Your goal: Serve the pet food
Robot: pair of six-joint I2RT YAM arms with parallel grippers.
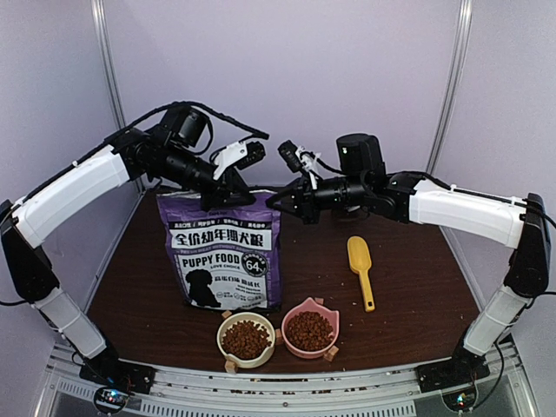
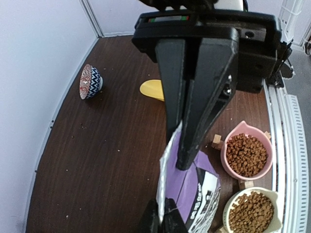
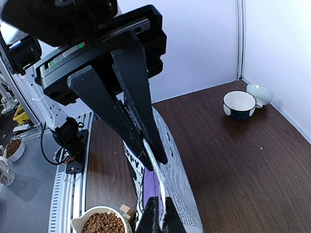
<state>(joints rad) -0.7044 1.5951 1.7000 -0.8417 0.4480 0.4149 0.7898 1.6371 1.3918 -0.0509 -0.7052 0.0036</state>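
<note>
The purple "PUPPY FOOD" bag stands upright left of the table's middle. My left gripper is shut on its top edge, and my right gripper is shut on the right end. The left wrist view shows my left gripper pinching the bag's white top seam. The right wrist view shows my right gripper pinching the same seam. Brown kibble fills a cream bowl and a pink bowl in front of the bag.
A yellow scoop lies on the table right of the bag. Small wooden blocks sit by the bowls. Two empty patterned bowls stand at the back corner. White walls close in the table's sides and back.
</note>
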